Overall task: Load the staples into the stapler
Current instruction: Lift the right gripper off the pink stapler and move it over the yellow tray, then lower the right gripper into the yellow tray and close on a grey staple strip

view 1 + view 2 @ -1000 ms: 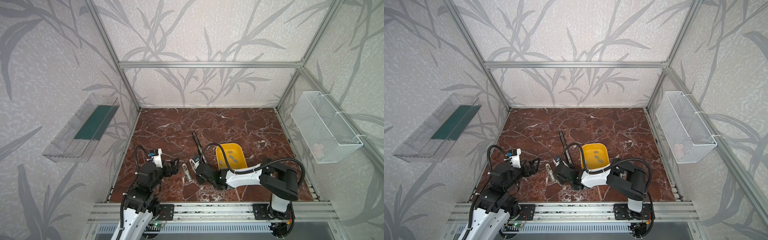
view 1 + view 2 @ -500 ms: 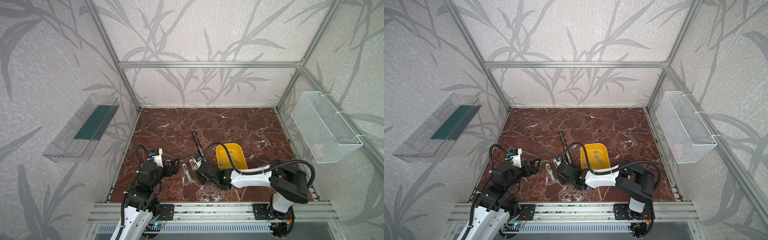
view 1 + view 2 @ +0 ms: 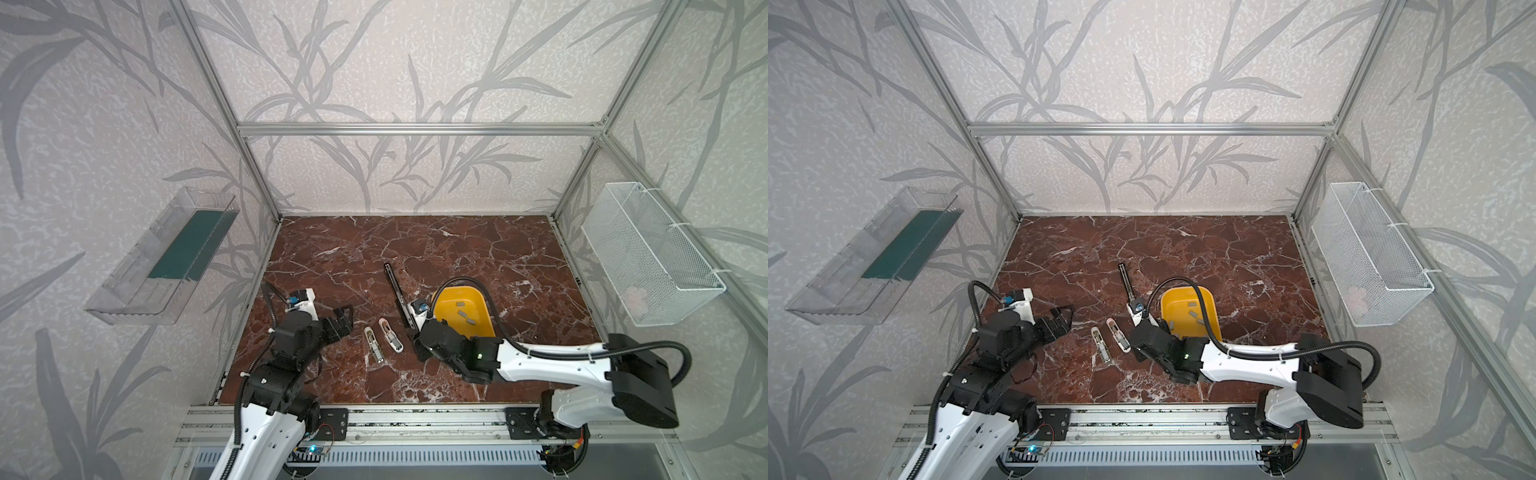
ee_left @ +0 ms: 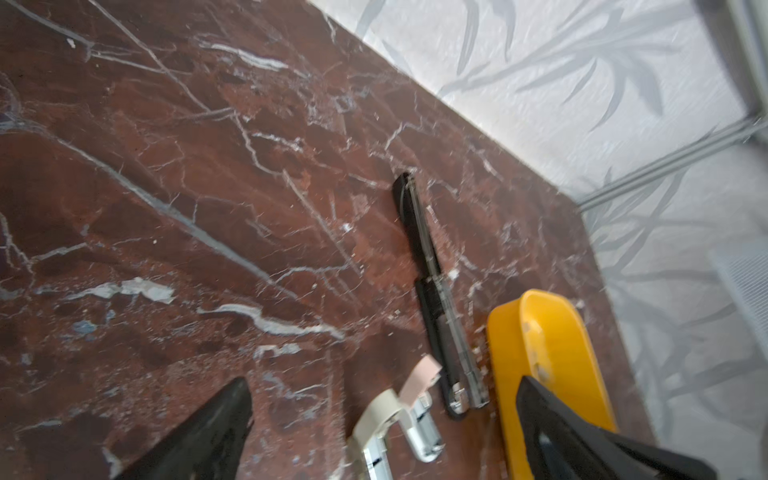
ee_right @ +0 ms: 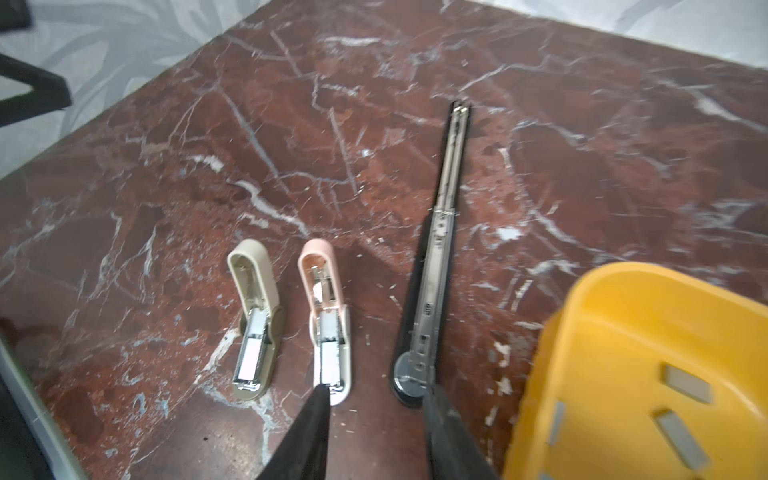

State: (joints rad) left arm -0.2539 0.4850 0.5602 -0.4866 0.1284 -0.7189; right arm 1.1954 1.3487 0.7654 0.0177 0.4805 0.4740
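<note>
**Top views, 12 o'clock toward the back wall.** Three staplers are lying opened flat on the front half of the red marble tabletop (image 3: 478,249). The long black stapler (image 3: 395,289) is lying near the table's centre, its long axis running from 5 o'clock to 11 o'clock and its round hinge end nearest the front. At its 8 o'clock the pink stapler (image 3: 390,335) is lying with its metal channel facing up. Just beside that, at 9 o'clock, the beige stapler (image 3: 372,343) is lying the same way, close to the pink one but not touching it. Whether either channel is holding staples cannot be told.

At 3 o'clock of the black stapler, the yellow tray (image 3: 446,297) is sitting just beside it. The staples (image 5: 686,384) are lying loose on the tray's floor as several separate grey strips. The right arm's cable (image 3: 484,291) is arching over the tray in both top views.

The right gripper (image 5: 376,390) is hovering well above the near ends of the pink and black staplers. Its fingers (image 5: 316,419) are standing apart, with bare tabletop showing between them and nothing pinched. In the right wrist view one fingertip is overlapping the pink stapler's metal end, though not touching it. The left gripper (image 3: 346,320) is hovering at 9 o'clock of the beige stapler, near it but apart, fingers spread wide and empty.

A clear wall shelf (image 3: 166,253) is hanging at 9 o'clock of the table, and a white wire basket (image 3: 648,249) at 3 o'clock.
</note>
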